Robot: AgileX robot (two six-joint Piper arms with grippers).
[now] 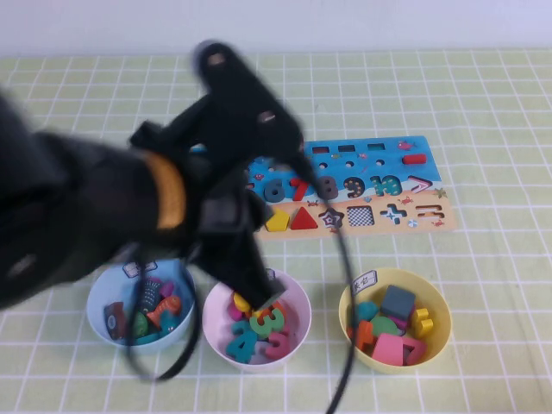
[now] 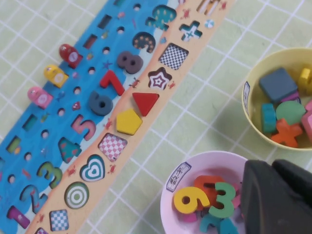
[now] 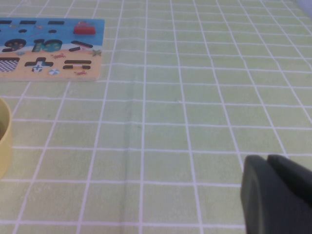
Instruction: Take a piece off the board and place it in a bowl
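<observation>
- Light-blue bowl (image 1: 90, 306): on the robot's side of the board (image 1: 379, 164), off its left end. Holds mixed small pieces.
- Left gripper (image 1: 261, 300): hangs over the white-pink bowl (image 1: 302, 302), which sits on the robot's side of the board below its left half. The jaws are pressed together and nothing shows between them in the left wrist view (image 2: 272, 165). Painted numbers lie in the bowl beneath.
- Board: the heart slot (image 2: 92, 167) in the tan strip is bare, showing its printed heart pattern. The yellow pentagon (image 1: 277, 221) and red triangle (image 1: 304, 219) sit in their slots further right along the strip.
- Yellow bowl (image 1: 444, 310): on the robot's side of the board, below its right end, white label on the rim. A teal block (image 2: 268, 118) lies inside among other shapes, partly covered. I cannot tell whether it is the heart.
- Right gripper (image 3: 267, 158): low over bare checked cloth, well apart from the board, out past its right end. Fingers meet, nothing between them.
</observation>
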